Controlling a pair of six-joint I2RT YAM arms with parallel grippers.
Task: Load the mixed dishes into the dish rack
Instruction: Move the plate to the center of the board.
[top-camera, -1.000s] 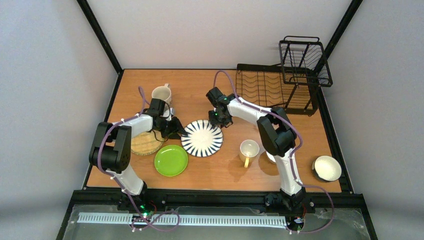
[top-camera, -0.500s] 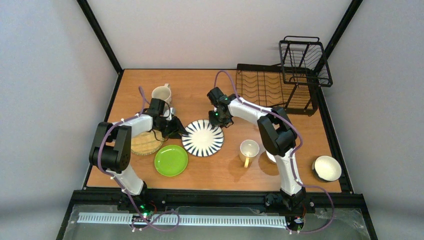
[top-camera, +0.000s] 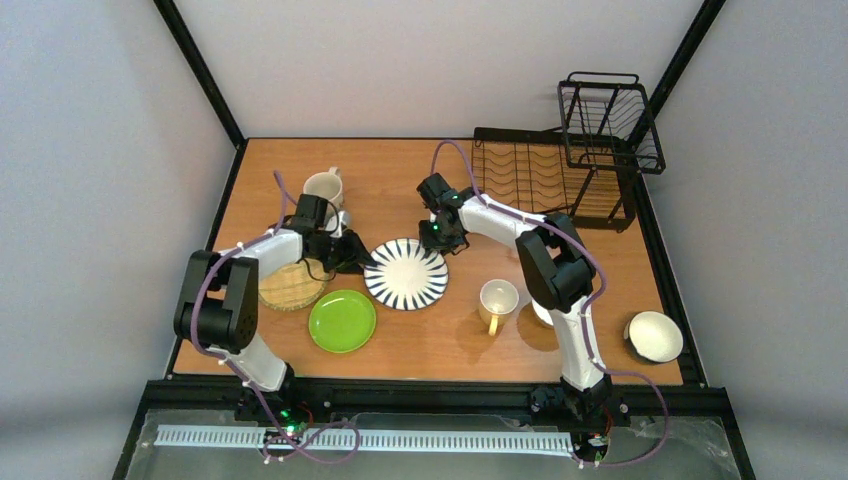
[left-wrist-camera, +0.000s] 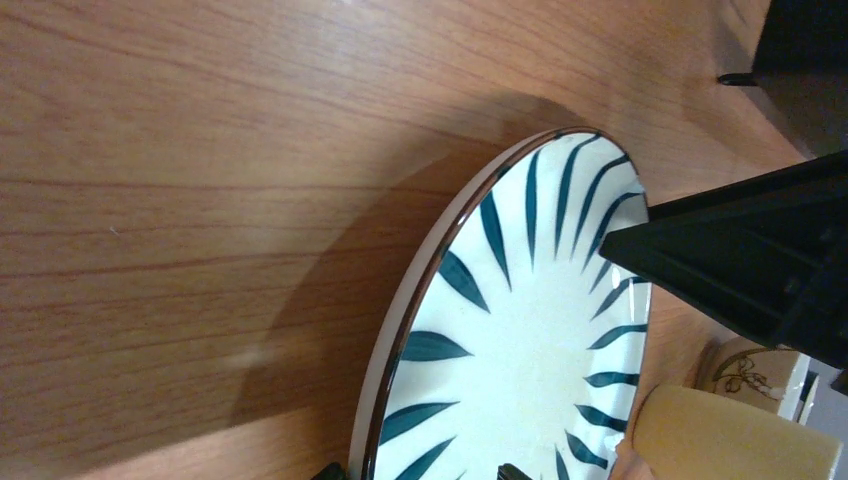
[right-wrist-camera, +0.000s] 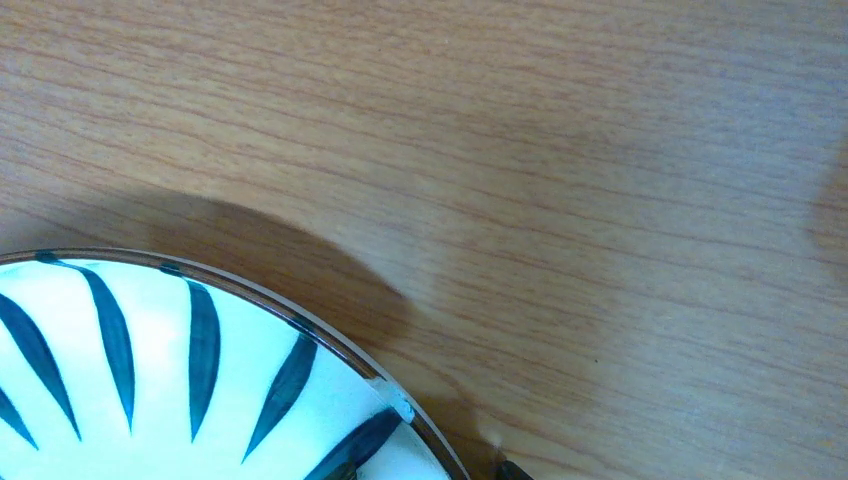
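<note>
The black-and-white striped plate (top-camera: 405, 274) is held just above the wooden table. My left gripper (top-camera: 357, 257) is at its left rim. In the left wrist view the plate (left-wrist-camera: 520, 340) fills the lower right, and its rim runs between the closed left gripper (left-wrist-camera: 420, 470) tips. My right gripper (top-camera: 437, 238) is at the plate's far rim. It is closed too, and the right wrist view shows the plate (right-wrist-camera: 150, 400) edge between the right gripper (right-wrist-camera: 428, 470) tips. The black wire dish rack (top-camera: 540, 180) stands at the far right and holds no dishes.
A lime-green plate (top-camera: 342, 320) and a woven bamboo plate (top-camera: 290, 287) lie near the left arm. One pale mug (top-camera: 322, 187) stands at the far left, another mug (top-camera: 497, 300) right of the striped plate. A bowl (top-camera: 654, 336) sits near the right edge.
The striped plate has shifted slightly away from the arm bases and to the right. The left gripper followed its rim. The right gripper has barely moved.
</note>
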